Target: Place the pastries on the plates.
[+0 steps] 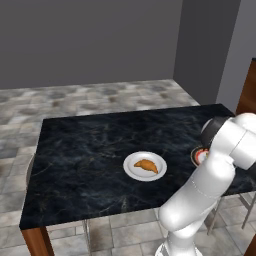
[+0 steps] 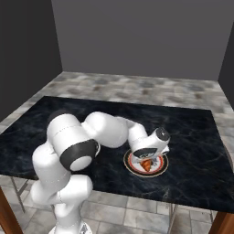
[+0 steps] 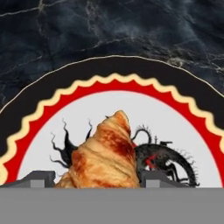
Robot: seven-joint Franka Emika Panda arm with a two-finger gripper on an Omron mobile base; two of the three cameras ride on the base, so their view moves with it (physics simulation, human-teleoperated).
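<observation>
One golden pastry (image 1: 145, 165) lies on the plain white plate (image 1: 131, 169) near the middle of the dark table. The other pastry (image 3: 105, 151) stands between my two finger tips, which press against its sides. My gripper (image 3: 98, 179) hangs low over the white centre of the red and dark patterned plate (image 3: 48, 103). From the right base view the gripper (image 2: 147, 160) points down onto that plate (image 2: 132, 165), with the pastry (image 2: 146, 165) under it. I cannot tell whether this pastry touches the plate. My arm hides most of the patterned plate (image 1: 198, 156) in the left base view.
The black marble table (image 1: 80, 150) has wooden legs and sits on a tiled floor. Both plates lie near its middle. Metal chair legs (image 1: 247, 210) stand by the table's right corner.
</observation>
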